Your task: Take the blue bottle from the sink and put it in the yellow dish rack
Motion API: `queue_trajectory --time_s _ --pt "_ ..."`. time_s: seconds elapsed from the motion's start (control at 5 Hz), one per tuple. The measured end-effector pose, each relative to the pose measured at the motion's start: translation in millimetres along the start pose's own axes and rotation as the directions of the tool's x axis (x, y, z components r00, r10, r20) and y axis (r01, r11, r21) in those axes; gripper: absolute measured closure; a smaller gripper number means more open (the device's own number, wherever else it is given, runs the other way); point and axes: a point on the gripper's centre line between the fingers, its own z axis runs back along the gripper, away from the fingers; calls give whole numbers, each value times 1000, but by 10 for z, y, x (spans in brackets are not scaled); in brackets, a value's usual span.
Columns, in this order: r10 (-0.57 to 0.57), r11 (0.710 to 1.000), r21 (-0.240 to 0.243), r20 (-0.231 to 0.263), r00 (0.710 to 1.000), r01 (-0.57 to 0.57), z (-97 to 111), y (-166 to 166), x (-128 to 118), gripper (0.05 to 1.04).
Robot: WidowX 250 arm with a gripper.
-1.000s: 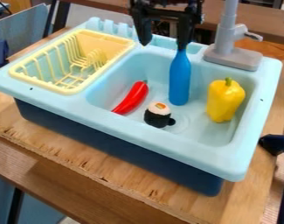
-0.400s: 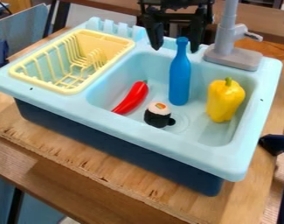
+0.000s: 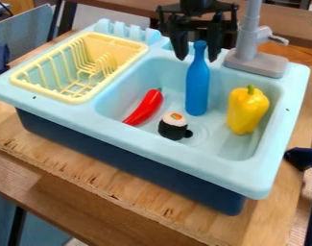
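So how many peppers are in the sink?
2. The red pepper lies in the sink, on the side near the yellow rack. The yellow pepper is on the other side of the blue bottle, with its green stem up.

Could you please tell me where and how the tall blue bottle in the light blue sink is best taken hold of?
Probably by its slim neck, coming from above with the black two-finger hand. The tall blue bottle stands upright, neck uppermost and narrower than its body, so it could be pinched from both sides.
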Motion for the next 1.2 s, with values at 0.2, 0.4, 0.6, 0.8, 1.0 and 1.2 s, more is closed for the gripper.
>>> queue_trajectory --time_s 0.2,0.4,0.6,0.8,1.0,1.2 --pt "3 1000 -1 -2 1000 -3 0 -2 -3 686" --pt "-14 1000 0 -21 1000 14 -24 28 -40 791" --pt "-36 999 14 -37 999 37 35 67 -130 792" --pt "-71 997 6 32 997 71 363 43 -200 792" --pt "-69 998 10 86 994 68 708 142 -333 792" --pt "-37 999 13 126 991 35 1014 328 -446 792"
